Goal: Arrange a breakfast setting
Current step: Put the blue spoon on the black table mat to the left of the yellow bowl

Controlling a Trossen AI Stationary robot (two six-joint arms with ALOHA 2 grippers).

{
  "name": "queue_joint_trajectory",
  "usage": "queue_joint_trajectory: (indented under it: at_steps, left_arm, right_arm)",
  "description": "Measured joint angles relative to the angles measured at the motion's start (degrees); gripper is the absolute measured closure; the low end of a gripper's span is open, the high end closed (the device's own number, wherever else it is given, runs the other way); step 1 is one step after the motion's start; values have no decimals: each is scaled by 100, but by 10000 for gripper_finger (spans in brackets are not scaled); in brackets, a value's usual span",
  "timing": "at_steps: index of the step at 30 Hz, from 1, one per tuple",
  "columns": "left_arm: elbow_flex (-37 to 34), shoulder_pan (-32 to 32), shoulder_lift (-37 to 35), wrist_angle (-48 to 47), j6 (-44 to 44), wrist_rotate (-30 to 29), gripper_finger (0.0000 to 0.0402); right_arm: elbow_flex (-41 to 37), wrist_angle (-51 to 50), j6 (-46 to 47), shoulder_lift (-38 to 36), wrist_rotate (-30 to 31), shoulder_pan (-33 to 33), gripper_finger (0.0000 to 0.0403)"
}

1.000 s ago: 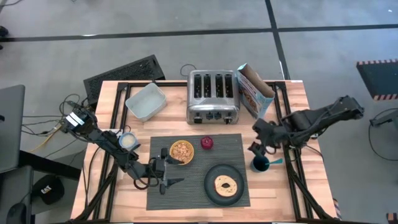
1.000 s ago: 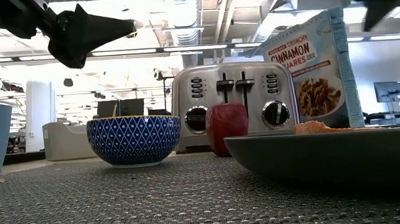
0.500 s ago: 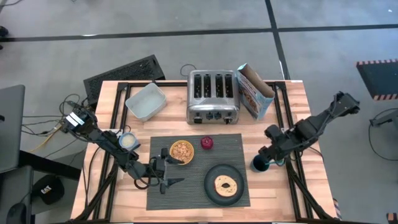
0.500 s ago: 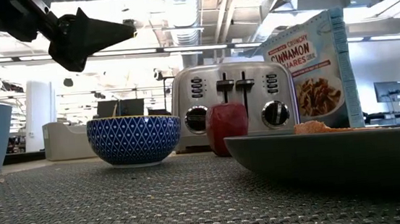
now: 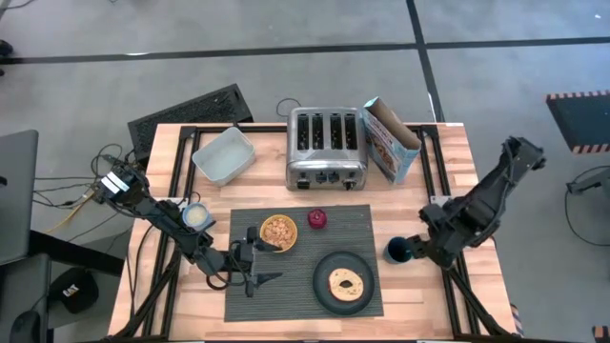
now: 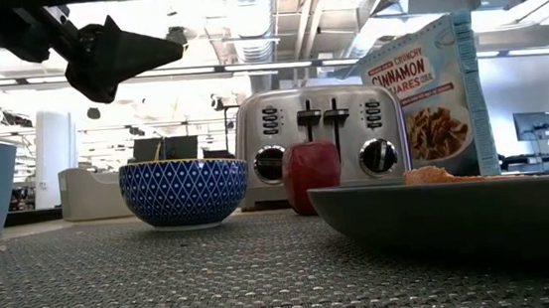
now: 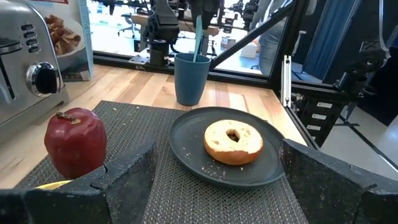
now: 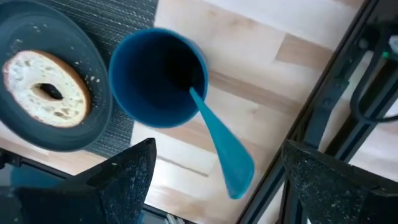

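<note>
Pulled back from over the dark blue cup (image 5: 397, 252), the open, empty right hand (image 5: 426, 250) hovers just beside it, the blue-handled spoon (image 8: 221, 147) leaning toward it.

Two matte black jointed arms, left arm (image 5: 172, 221) trailing black cables and showing a white label near its base; fingers (image 7: 124, 177) looking rough, speckled dark.

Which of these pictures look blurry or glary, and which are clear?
High view: evenly lit and crisp, soft shadows only. Low view: bright ceiling lights glare behind the toaster, and the near placemat and plate rim look soft. Left wrist view: the bagel is sharp, windows behind washed out. Right wrist view: the spoon in the cup looks smeared.
</note>
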Motion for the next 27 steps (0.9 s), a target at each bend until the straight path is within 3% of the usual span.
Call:
queue_joint_trajectory:
  at_steps: [9,27]
  left_arm:
    - [0,0,0,0,-13,1,79]
    - [0,0,0,4,-52,0,79]
  right_arm:
    - [0,154,135,591,33,138,51]
    - [0,133,-37,950,168,97,220]
